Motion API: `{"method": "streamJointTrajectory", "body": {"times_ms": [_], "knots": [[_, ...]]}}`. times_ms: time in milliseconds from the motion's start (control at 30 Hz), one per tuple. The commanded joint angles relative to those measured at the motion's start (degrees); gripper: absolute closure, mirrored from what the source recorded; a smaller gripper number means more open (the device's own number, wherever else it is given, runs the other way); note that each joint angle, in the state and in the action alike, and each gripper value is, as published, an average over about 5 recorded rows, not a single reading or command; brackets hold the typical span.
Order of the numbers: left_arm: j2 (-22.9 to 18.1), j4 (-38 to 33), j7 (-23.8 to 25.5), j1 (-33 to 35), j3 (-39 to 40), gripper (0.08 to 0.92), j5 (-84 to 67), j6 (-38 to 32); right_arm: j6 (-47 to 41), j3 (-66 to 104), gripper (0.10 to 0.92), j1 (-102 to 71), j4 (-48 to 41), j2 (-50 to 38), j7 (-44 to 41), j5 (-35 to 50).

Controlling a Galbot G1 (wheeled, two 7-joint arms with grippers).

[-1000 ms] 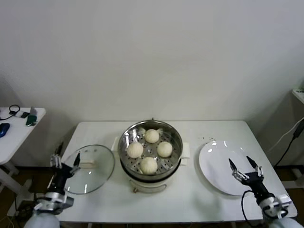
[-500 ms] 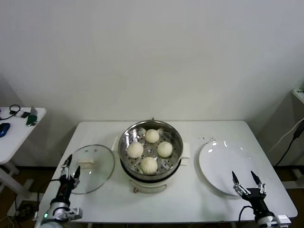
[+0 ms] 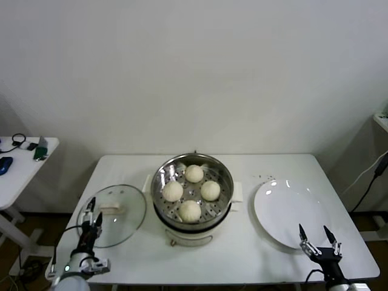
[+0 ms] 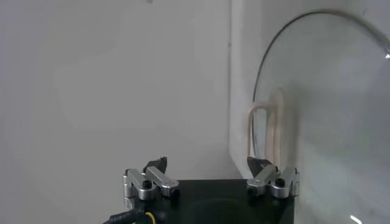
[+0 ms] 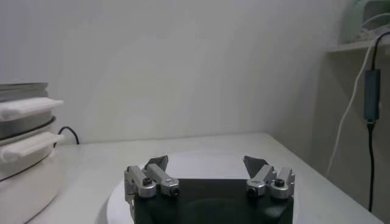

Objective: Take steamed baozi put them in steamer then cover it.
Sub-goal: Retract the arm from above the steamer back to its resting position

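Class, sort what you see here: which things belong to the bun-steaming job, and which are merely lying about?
Job:
baozi, four, on the tray in the steamer
cover, flat on the table left of the steamer

Lying about:
white plate, bare, right of the steamer
small items on the side table

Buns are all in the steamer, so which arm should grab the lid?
Left. The lid lies on the table left of the steamer, right by the open left gripper. The right gripper sits across by the plate.
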Motion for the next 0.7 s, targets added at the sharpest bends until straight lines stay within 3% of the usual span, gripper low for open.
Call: {"method": "streamJointTrajectory", "body": {"times_ms": [33, 600, 700], "knots": [[-0.4, 4.65, 0.55, -4.78, 0.98, 0.177, 2.03, 0.8, 0.28, 0.24, 0.203, -0.58, -0.02, 1.14, 0.29, -0.74], [-0.44, 9.53, 0.35, -8.74, 2.46, 0.182, 1.74, 0.55, 0.48, -0.34, 0.203, -0.01, -0.13, 2.8, 0.75, -2.9], [-0.48, 10.53, -0.45, -9.23, 2.67, 0.224, 1.59, -0.06, 0.45, -0.45, 0.203, 0.22, -0.12, 3.07, 0.86, -3.22]]}}
